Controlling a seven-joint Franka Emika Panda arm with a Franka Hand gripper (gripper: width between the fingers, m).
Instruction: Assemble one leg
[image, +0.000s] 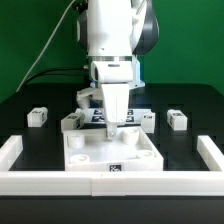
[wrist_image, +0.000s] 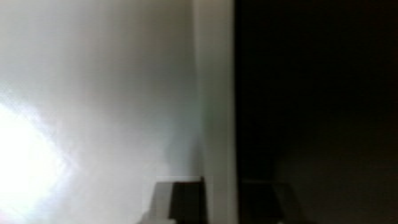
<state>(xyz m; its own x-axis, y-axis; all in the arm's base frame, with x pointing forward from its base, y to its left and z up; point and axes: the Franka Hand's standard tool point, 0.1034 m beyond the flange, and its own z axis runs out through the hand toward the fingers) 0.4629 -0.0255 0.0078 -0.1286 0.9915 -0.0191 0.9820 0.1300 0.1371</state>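
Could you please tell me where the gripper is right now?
Exterior view: the gripper hangs at centre, low over the rear part of the white panel.

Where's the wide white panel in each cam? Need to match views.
Exterior view: panel low centre, directly under the gripper.
Wrist view: probably the blurred white surface filling about half the picture; too close to confirm.
Shared landmark: the black table beside it.
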